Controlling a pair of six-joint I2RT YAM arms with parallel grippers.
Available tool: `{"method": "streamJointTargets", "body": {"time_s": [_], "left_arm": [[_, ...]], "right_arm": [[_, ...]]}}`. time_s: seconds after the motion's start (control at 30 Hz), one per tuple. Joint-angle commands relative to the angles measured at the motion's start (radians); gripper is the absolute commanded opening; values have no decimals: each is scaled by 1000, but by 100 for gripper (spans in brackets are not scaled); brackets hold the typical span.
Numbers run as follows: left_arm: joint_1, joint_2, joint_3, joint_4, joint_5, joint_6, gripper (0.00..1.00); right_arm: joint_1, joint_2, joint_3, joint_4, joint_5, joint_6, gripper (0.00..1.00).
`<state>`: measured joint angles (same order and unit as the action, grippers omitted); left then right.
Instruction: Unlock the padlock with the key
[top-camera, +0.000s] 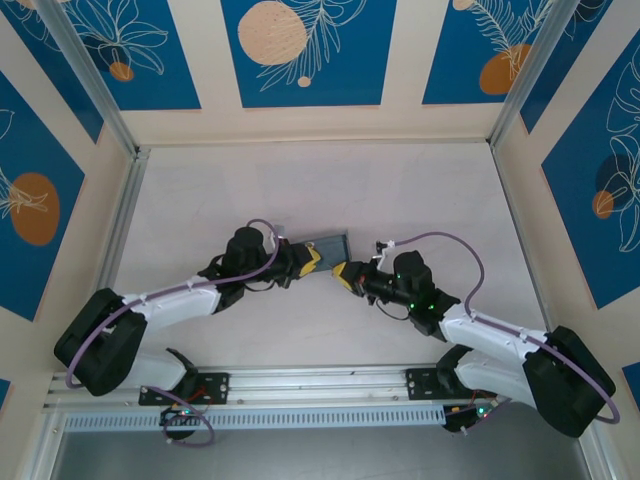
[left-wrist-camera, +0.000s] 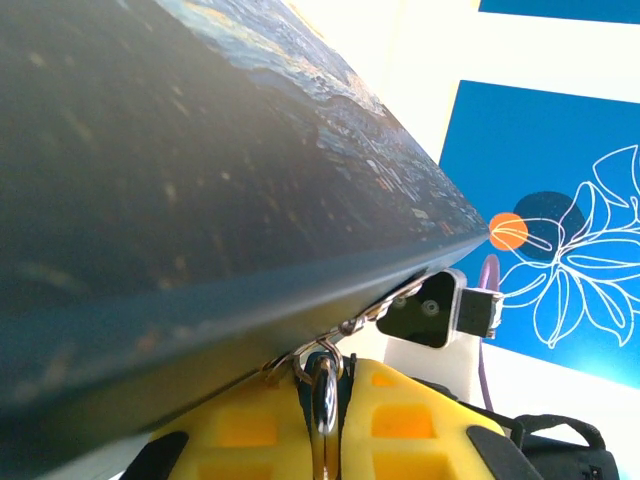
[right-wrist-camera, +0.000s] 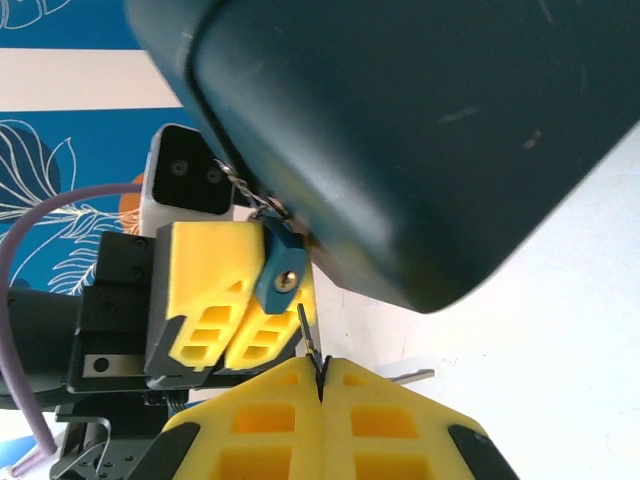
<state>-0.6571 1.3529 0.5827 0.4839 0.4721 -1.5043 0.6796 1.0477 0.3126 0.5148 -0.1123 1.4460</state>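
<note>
The small teal padlock (right-wrist-camera: 277, 272) hangs by a thin wire from the dark tin box (right-wrist-camera: 420, 130), its brass keyhole facing my right wrist camera. My left gripper (left-wrist-camera: 325, 372) is shut on the padlock, whose metal shackle (left-wrist-camera: 324, 398) shows between the yellow fingers (right-wrist-camera: 210, 300). My right gripper (right-wrist-camera: 321, 372) is shut on the key (right-wrist-camera: 310, 338). The thin blade sticks up, and its tip lies just below and to the right of the keyhole, outside it. From above, both grippers (top-camera: 318, 258) (top-camera: 342, 272) meet at the tin's near edge.
The painted tin box (top-camera: 330, 245) lies mid-table and looms close over both wrist cameras. A thin silvery metal piece (right-wrist-camera: 410, 377) hangs from my right fingers above the white table. Patterned walls enclose the table (top-camera: 300, 190) on three sides.
</note>
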Motion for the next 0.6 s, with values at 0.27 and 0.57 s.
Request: {"method": "streamJointTargets", "body": {"time_s": [0.27,0.57], "left_arm": [[11,-35,35,38,23,28,0],[11,-35,28,37,22,29,0]], "right_arm": [[24,63,31,71,53,29,0],[32,90,57,84,49,28,0]]}}
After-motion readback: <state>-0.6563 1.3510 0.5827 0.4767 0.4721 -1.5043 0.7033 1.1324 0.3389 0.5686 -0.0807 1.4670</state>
